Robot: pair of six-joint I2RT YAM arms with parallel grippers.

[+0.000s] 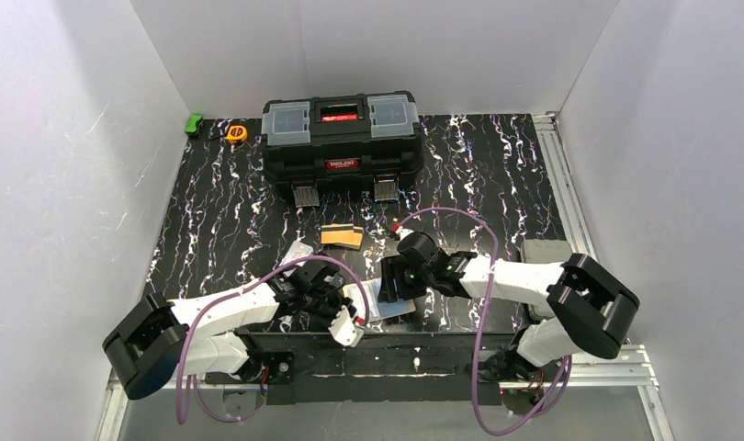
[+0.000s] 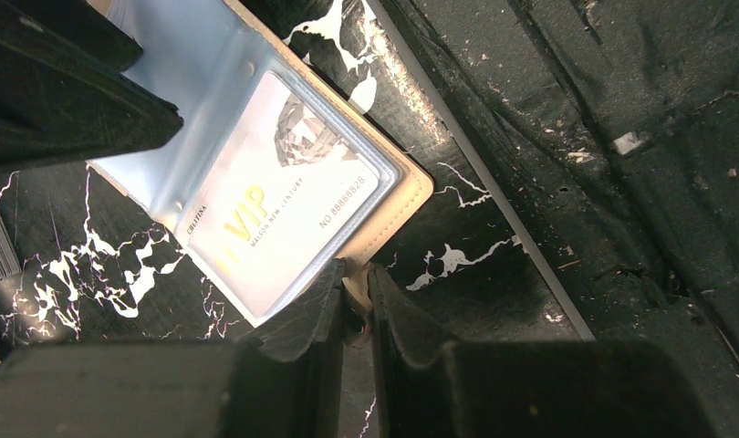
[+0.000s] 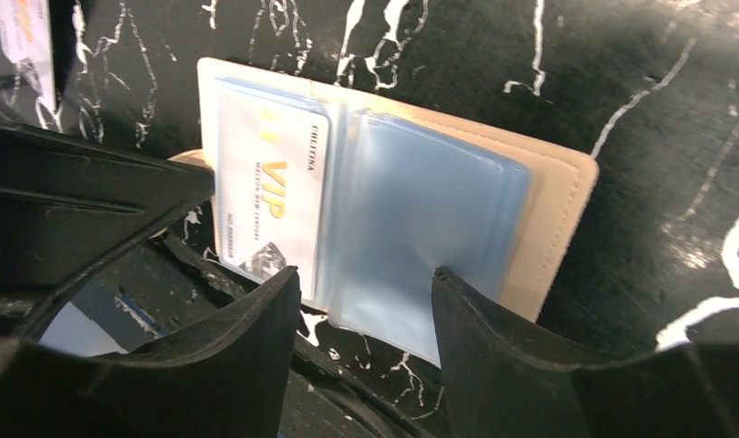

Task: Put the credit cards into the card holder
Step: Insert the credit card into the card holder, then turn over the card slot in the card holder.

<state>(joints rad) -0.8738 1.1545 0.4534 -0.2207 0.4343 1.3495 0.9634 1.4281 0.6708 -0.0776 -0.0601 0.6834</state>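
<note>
The beige card holder lies open near the table's front edge, between both grippers. A pale VIP credit card sits inside one clear pocket. The bluish plastic pockets beside it look bare. My left gripper is shut on the holder's tan tab at its edge. My right gripper is open, its fingers either side of the near edge of the plastic pockets. Orange-tan credit cards, one with a dark stripe, lie further back on the table.
A big black toolbox stands at the back, with a yellow tape measure and a green object to its left. A grey block lies at the right. The table's front rim runs just beside the holder.
</note>
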